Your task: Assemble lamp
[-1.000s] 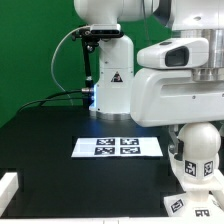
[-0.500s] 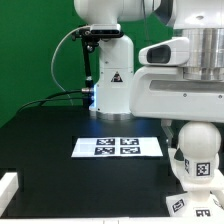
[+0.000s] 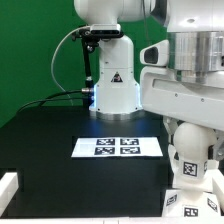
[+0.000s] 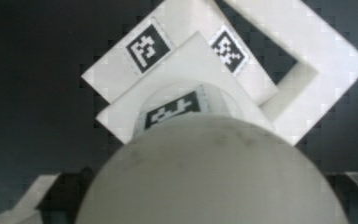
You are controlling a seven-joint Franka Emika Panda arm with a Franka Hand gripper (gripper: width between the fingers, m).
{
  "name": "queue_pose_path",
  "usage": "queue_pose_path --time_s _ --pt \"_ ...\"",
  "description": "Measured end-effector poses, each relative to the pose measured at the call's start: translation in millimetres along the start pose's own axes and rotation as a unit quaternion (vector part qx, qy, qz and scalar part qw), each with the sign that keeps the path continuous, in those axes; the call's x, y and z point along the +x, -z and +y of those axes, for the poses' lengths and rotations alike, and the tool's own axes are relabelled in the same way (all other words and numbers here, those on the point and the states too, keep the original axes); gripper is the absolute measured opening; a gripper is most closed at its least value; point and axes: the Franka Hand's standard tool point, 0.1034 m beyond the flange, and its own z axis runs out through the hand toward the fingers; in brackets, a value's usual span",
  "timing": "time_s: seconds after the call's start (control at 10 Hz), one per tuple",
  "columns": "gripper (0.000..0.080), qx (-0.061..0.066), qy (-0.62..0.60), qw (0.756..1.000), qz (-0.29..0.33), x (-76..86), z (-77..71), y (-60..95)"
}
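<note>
My gripper (image 4: pixel 197 205) is shut on the lamp's white bulb (image 4: pixel 197 165). The bulb's round head fills the near part of the wrist view, with dark fingers (image 4: pixel 37 200) at both its sides. Its tagged stem points down at the square white base (image 4: pixel 247 60), which lies just beyond it and carries black-and-white tags. In the exterior view the bulb (image 3: pixel 192 152) hangs under the arm at the exterior view's lower right, right over the base (image 3: pixel 186 198). Whether they touch I cannot tell. The cone shade is out of view.
The marker board (image 3: pixel 118 146) lies flat on the black table in the middle. The arm's white pedestal (image 3: pixel 110 85) stands behind it, before a green backdrop. A white rail piece (image 3: pixel 8 187) sits at the exterior view's lower left edge.
The arm has shifted a little toward the exterior view's left with the bulb in its grip. The marker board has not moved.
</note>
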Motion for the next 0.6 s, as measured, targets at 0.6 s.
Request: queue_pose_path --time_s 0.6 --pt "0.0696 0.0 -0.048 0.999 -0.001 -0.6 0.1 -0.3"
